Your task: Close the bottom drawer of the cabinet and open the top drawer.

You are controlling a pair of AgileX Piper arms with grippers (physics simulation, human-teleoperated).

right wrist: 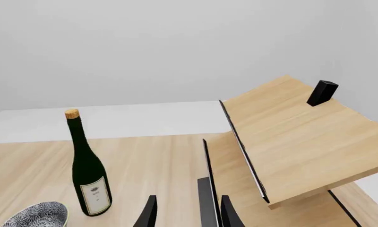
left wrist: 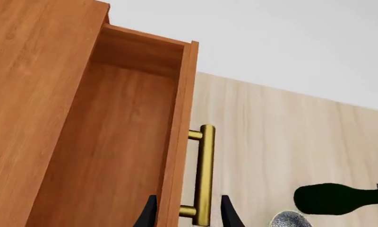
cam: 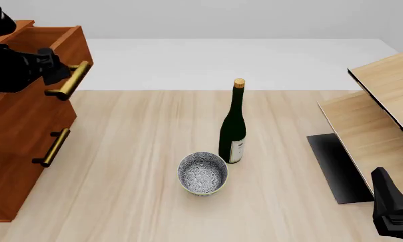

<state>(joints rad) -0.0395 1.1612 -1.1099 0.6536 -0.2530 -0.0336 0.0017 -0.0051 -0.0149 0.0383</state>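
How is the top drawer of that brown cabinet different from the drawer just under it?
The top drawer is pulled out, its box open; the drawer under it sits flush and shut. The left gripper is at the top drawer's handle; the lower handle is untouched. Both are reddish-brown wood with brass bar handles.

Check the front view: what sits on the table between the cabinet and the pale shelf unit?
In the front view, a patterned bowl and an upright dark green bottle stand between the cabinet and the shelf unit, close together mid-table.
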